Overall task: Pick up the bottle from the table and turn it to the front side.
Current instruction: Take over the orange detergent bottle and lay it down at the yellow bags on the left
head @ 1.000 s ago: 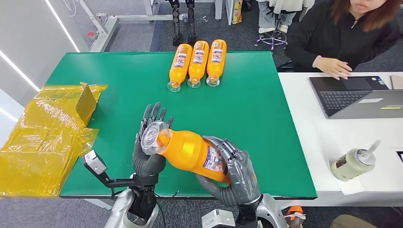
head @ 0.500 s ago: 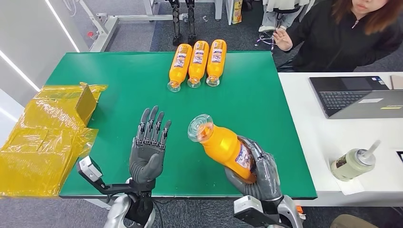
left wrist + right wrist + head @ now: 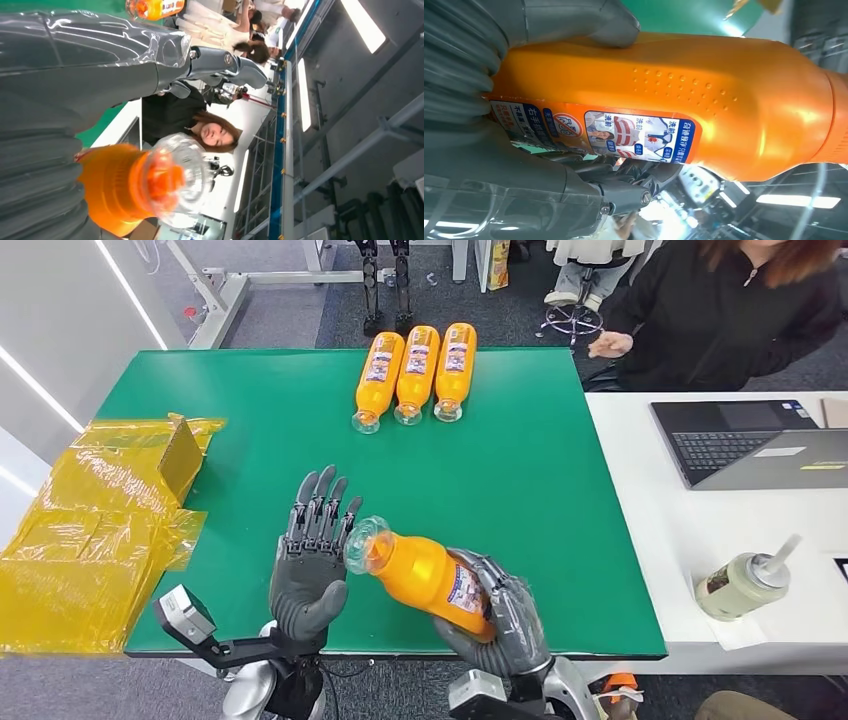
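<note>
An orange bottle (image 3: pixel 425 575) with a clear cap and a printed label hangs above the near edge of the green table (image 3: pixel 540 490). My right hand (image 3: pixel 500 625) grips its lower body, with the cap end pointing left and up. The label (image 3: pixel 624 131) faces the right wrist camera. My left hand (image 3: pixel 312 560) stands upright with its fingers spread, just left of the clear cap (image 3: pixel 182 177), holding nothing. Whether its fingers touch the cap I cannot tell.
Three more orange bottles (image 3: pixel 415 375) lie side by side at the far middle of the table. A crumpled yellow bag (image 3: pixel 95 530) with a brown box lies at the left. A person (image 3: pixel 740 310) sits at the white desk (image 3: pixel 700 540) with a laptop (image 3: pixel 745 440).
My right hand has carried the bottle left and lower, back close to my left hand. The left hand has stayed nearly still with fingers spread. The person's hand has shifted.
</note>
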`<state>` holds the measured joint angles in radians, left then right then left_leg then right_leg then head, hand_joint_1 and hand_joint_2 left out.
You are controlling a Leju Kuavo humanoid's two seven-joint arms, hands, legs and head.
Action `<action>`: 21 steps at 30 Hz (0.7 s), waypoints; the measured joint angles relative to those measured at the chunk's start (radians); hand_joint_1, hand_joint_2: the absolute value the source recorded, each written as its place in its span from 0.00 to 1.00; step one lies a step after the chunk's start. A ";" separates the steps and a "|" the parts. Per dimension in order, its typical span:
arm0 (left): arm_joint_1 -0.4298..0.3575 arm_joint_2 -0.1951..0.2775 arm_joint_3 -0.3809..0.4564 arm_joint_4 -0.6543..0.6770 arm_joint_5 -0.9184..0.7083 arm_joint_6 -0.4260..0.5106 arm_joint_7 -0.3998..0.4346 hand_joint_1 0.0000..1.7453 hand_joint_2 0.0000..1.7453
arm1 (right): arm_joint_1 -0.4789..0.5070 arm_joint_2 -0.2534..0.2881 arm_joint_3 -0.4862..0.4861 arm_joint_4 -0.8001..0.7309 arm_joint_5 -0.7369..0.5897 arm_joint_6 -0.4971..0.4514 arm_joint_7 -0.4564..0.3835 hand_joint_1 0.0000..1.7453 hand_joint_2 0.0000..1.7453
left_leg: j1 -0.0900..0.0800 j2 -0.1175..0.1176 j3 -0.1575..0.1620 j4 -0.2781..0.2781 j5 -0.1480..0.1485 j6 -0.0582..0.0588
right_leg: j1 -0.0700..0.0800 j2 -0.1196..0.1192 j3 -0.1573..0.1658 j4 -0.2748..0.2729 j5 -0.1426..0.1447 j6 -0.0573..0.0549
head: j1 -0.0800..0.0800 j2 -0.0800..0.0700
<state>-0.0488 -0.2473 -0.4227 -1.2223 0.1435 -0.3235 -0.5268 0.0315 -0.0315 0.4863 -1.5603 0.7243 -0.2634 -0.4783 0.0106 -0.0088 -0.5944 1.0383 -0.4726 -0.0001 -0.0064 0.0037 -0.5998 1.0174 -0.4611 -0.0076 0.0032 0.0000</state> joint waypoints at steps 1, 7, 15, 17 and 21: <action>-0.001 0.000 -0.005 0.000 -0.002 0.004 -0.001 0.00 1.00 | -0.009 0.006 0.016 0.001 0.000 0.000 0.000 1.00 1.00 | 0.000 0.000 0.000 0.000 0.000 0.000 | 0.000 0.000 0.000 0.000 0.000 0.000 | 0.000 0.000; -0.008 -0.002 -0.024 0.009 0.013 0.007 0.007 0.00 1.00 | -0.058 0.048 0.102 -0.001 0.019 0.016 0.052 1.00 1.00 | 0.000 0.001 0.001 0.000 0.000 0.000 | 0.000 0.000 0.000 0.000 0.000 0.000 | 0.000 0.000; -0.030 -0.005 -0.042 0.059 0.032 0.004 -0.004 0.44 1.00 | -0.078 0.075 0.153 -0.011 0.030 0.044 0.089 1.00 1.00 | 0.000 0.002 0.001 0.000 0.000 0.000 | 0.000 0.001 0.000 0.000 0.000 0.000 | 0.000 0.000; -0.037 -0.005 -0.043 0.066 0.035 0.007 -0.009 0.94 1.00 | -0.078 0.076 0.156 -0.010 0.022 0.052 0.087 1.00 1.00 | 0.000 0.002 0.001 0.001 0.000 0.000 | 0.000 0.001 0.000 0.000 0.000 0.000 | 0.000 0.000; -0.048 -0.005 -0.044 0.071 0.038 0.010 -0.016 1.00 1.00 | -0.087 0.085 0.156 -0.005 0.010 0.071 0.088 1.00 1.00 | 0.000 0.002 0.001 0.001 0.000 0.000 | 0.000 0.001 0.000 0.000 0.000 0.000 | 0.000 0.000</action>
<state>-0.0965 -0.2522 -0.4665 -1.1516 0.1816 -0.3130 -0.5424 -0.0554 0.0539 0.6422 -1.5653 0.7344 -0.1924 -0.3898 0.0104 -0.0065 -0.5935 1.0389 -0.4725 -0.0002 -0.0064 0.0047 -0.6001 1.0172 -0.4610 -0.0077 0.0031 0.0000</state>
